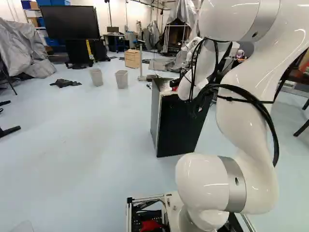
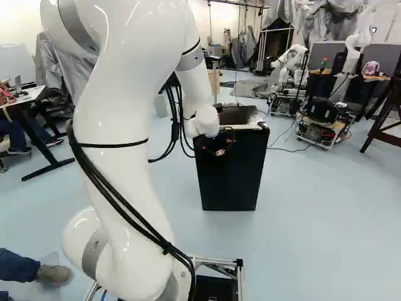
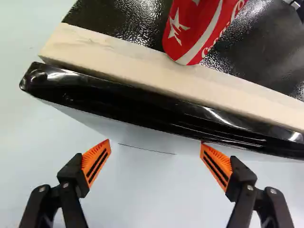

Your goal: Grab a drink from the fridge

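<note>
Step in hand, by judgement: approach, with no grasp made. Gripper (image 3: 156, 151) state: fingers spread apart, nothing held, orange pads (image 3: 96, 160) opposed just outside the black front edge (image 3: 142, 108) of the mini fridge (image 2: 230, 172). Target, red drink can (image 3: 197, 31): standing on the textured black top (image 3: 118, 21), base at the pale strip (image 3: 142, 67) behind that edge, beyond the fingertips. For a can grasp, raise clear of the front edge, advance across the pale strip, centre the can between the pads, then close from both sides. Avoid striking the edge or pushing the can back. For a door-opening step instead, hook the front edge first; intended option not determinable from pose alone.
</note>
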{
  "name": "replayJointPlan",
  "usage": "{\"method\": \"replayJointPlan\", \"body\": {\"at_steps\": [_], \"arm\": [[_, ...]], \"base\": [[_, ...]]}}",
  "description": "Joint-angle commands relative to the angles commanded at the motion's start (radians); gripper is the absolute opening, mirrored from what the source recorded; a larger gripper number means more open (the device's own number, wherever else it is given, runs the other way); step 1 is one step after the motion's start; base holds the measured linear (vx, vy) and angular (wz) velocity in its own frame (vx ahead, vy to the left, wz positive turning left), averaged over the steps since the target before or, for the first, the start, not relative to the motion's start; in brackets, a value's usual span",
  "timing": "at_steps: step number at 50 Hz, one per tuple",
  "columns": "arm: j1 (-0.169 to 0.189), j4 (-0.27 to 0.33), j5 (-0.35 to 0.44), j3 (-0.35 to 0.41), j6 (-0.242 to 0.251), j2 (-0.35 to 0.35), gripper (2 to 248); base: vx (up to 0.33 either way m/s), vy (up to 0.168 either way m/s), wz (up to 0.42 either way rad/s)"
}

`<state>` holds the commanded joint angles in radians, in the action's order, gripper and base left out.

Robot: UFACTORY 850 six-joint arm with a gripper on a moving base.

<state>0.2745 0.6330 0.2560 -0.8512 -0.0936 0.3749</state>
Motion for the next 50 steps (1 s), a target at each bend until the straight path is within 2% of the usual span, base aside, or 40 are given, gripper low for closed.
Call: {"method": "replayJointPlan", "body": {"at_steps": [31, 39, 50], "arm": [[0.024, -0.005, 0.009, 0.139, 0.0, -0.11, 247], [0.025, -0.027, 0.056, 0.179, 0.0, -0.143, 247], [0.012, -0.071, 0.163, 0.221, 0.0, -0.179, 247]], "base": [[0.0, 0.0, 0.0], [0.0, 0.0, 0.0], [0.0, 0.0, 0.0]]}}
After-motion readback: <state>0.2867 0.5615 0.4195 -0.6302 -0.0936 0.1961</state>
